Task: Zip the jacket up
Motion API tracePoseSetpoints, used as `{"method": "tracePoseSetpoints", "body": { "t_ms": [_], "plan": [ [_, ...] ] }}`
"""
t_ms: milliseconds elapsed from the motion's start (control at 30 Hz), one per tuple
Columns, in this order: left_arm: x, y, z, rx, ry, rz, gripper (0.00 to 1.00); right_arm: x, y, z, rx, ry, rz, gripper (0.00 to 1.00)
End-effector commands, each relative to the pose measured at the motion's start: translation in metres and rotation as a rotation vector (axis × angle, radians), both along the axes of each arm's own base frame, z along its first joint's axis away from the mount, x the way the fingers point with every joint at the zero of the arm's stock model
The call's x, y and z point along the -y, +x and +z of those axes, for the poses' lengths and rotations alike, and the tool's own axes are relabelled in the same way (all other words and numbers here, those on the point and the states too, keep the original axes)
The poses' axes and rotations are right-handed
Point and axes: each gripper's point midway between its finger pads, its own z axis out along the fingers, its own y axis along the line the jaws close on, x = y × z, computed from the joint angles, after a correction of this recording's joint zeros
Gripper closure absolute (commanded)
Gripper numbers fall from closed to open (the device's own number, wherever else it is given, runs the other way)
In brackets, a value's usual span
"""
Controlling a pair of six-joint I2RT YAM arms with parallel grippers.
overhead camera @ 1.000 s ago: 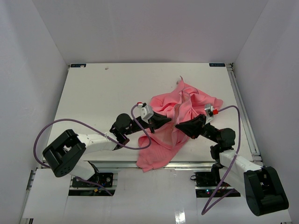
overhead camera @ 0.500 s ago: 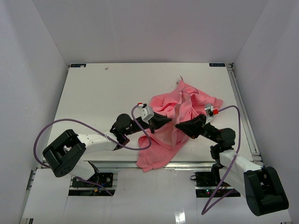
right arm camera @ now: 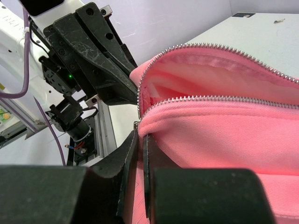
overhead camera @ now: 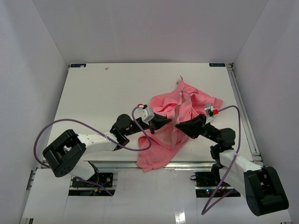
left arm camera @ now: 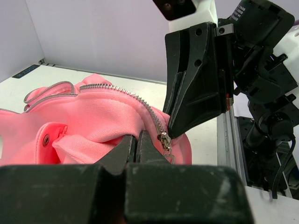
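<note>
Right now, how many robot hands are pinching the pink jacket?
2. The left gripper pinches the jacket from the left, the right gripper from the right. Their tips nearly meet at the zipper.

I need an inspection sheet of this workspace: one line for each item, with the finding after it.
Surface: white table.
Job's things: salmon-pink jacket crumpled right of centre, reaching the near edge; zipper open, slider at its low end.
Clutter: one small speck near the far edge.
Hands: left hand and right hand both shut, apparently pinching the jacket by the zipper's low end.
Cables: purple cable loops from the left arm, another from the right.
Surroundings: white walls on three sides.
</note>
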Motion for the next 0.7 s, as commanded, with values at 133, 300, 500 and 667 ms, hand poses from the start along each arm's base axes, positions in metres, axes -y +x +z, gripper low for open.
{"method": "tracePoseSetpoints", "body": {
  "t_ms": [133, 300, 500, 667],
  "plan": [
    [-0.0014, -0.0052, 0.0144, 0.054, -0.034, -0.007, 1.00, 0.0114, -0.0393, 0.0937, 0.563, 0.166, -0.009, 0.92],
    [-0.0006, -0.0067, 0.0122, 0.049, -0.031, -0.016, 1.00, 0.0125, -0.0375, 0.0954, 0.563, 0.175, -0.023, 0.92],
    [-0.0019, -0.0082, 0.0148, 0.043, -0.044, -0.017, 1.00, 0.0142, -0.0350, 0.0980, 0.563, 0.188, -0.044, 0.92],
    [0.0002, -0.0086, 0.0124, 0.036, -0.036, -0.027, 1.00, 0.0149, -0.0350, 0.0999, 0.566, 0.196, -0.050, 0.92]
  ]
}}
